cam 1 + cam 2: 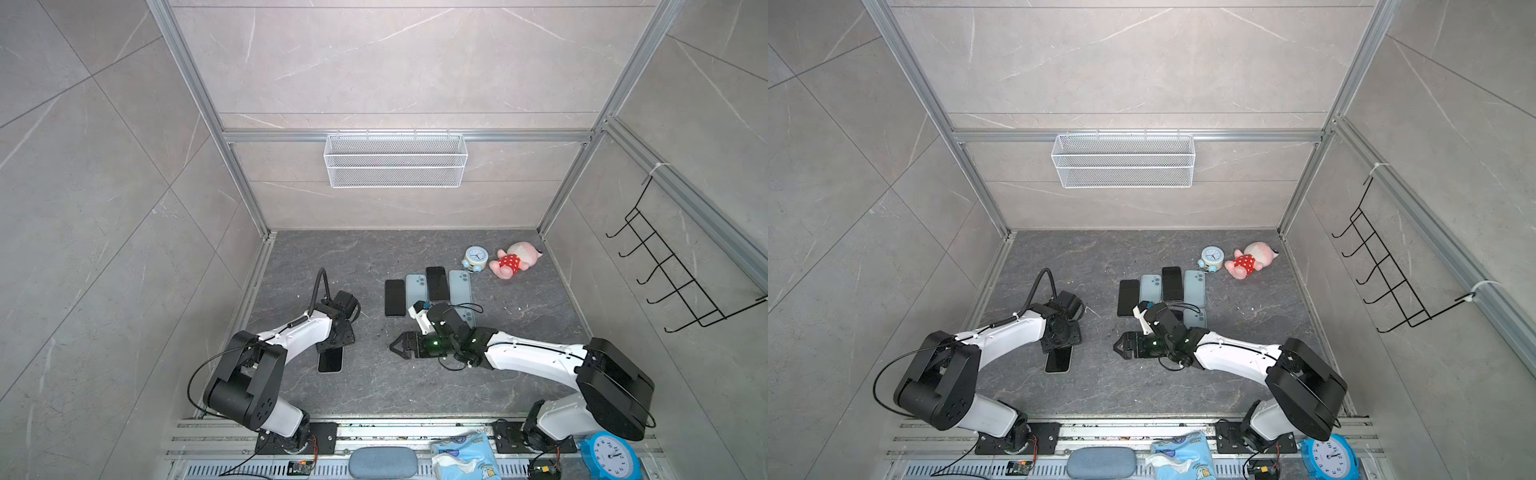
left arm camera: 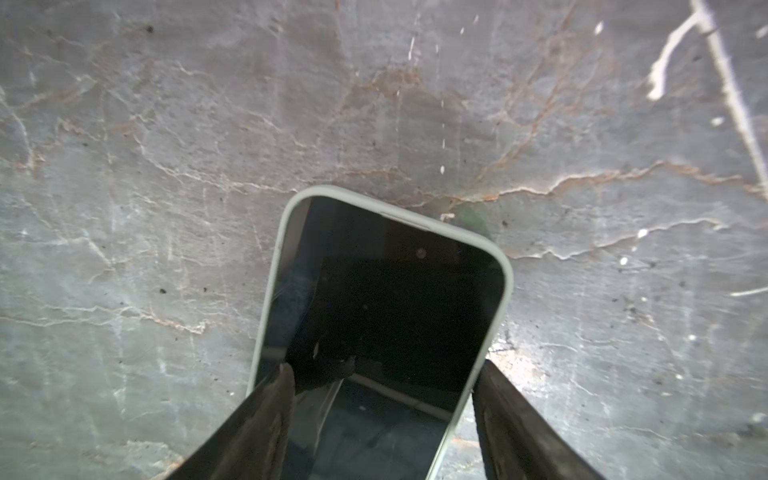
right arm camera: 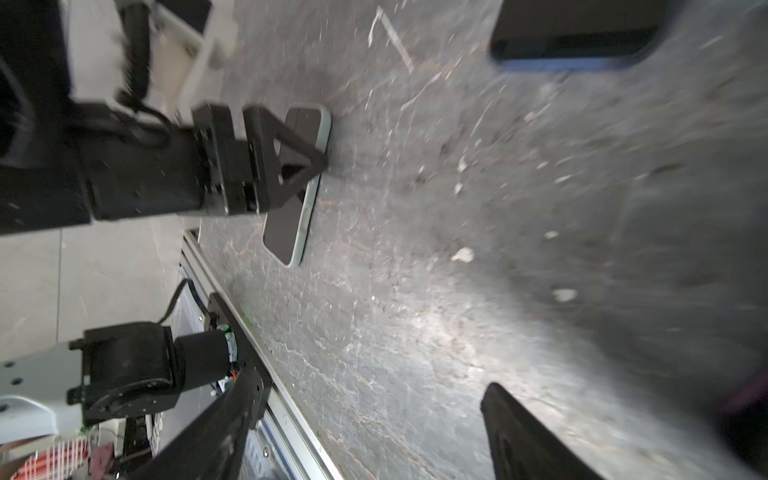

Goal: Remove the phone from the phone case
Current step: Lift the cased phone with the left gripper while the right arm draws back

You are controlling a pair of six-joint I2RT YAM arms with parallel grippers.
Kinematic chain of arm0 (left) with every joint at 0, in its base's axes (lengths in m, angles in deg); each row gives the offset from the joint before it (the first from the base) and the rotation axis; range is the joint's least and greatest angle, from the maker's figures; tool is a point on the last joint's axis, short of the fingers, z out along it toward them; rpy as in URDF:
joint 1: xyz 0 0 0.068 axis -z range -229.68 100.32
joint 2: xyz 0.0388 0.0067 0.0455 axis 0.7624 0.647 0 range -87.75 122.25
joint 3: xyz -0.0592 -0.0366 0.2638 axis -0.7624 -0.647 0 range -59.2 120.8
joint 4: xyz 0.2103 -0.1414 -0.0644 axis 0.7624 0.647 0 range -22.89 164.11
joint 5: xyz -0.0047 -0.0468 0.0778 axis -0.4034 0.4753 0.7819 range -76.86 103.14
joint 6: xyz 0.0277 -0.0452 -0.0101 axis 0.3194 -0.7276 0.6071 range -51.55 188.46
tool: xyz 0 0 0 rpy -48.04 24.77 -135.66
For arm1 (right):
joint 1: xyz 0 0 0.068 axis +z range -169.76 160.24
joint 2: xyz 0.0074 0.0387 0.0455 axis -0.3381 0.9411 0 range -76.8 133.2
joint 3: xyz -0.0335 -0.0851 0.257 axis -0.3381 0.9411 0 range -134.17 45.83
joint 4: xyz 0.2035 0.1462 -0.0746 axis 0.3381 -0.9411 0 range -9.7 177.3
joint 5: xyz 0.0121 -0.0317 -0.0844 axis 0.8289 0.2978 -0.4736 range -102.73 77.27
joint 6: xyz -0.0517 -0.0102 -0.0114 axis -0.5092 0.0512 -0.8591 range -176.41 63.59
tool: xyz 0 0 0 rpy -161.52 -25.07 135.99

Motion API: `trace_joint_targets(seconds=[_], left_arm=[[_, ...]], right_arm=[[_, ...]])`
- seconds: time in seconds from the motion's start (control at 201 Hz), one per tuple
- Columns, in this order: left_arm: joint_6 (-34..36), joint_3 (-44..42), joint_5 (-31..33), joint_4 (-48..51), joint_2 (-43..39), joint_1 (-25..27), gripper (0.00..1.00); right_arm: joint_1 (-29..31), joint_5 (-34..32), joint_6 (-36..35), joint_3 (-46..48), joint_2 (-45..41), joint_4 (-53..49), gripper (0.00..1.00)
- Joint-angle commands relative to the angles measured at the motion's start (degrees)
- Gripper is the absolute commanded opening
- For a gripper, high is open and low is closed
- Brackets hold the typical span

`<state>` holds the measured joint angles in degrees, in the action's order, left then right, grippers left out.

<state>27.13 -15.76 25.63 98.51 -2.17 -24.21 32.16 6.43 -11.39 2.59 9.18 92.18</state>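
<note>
My left gripper (image 2: 384,368) stands over the phone (image 2: 395,299), which lies flat on the grey table (image 2: 166,166) with its dark screen up. The phone sits inside the phone case (image 2: 503,286), and the pale green rim of the case goes all around the screen. My two fingers are at the two long sides of it. One fingertip (image 2: 282,382) lies over the rim and a little of the glass, and the opposite one is right against the outer rim. Whether the jaws already press the case or only stand beside it, I cannot tell. One end of the phone, with its rounded corners, shows ahead of my fingertips. In both top views the wrist hides these fingers, and only one end of the phone (image 1: 330,360) comes out from under it.

My right gripper (image 1: 397,345) is well apart from the phone and points toward my left gripper. Its jaws are wide apart and hold nothing. In the right wrist view only bare table lies between its two fingers (image 3: 511,424). Beyond this gripper, away from my base, lies a row of other phones (image 1: 437,284). Farther beyond them are a small alarm clock (image 1: 475,258) and a plush toy (image 1: 515,259).
</note>
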Motion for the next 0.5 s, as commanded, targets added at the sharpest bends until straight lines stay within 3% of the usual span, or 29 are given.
trace_joint_targets(seconds=[0.0,0.139,0.309,0.498], left_arm=[[-2.81,-4.8,-14.14,-2.04,1.64,-0.21,0.69],[-3.77,-5.3,-12.26,-0.28,-2.54,-2.7,0.69],[-1.43,-0.13,-0.48,10.42,-11.05,-3.17,0.94],[5.79,1.65,-3.68,11.12,-4.51,-6.16,1.0]], right_arm=[[4.28,0.47,3.02,-1.73,3.97,5.33,0.87],[10.23,-0.58,6.04,-4.99,11.8,10.33,0.86],[13.43,-2.42,10.69,-7.62,18.13,16.82,0.84],[13.93,-3.05,11.07,-10.3,20.45,15.39,0.85]])
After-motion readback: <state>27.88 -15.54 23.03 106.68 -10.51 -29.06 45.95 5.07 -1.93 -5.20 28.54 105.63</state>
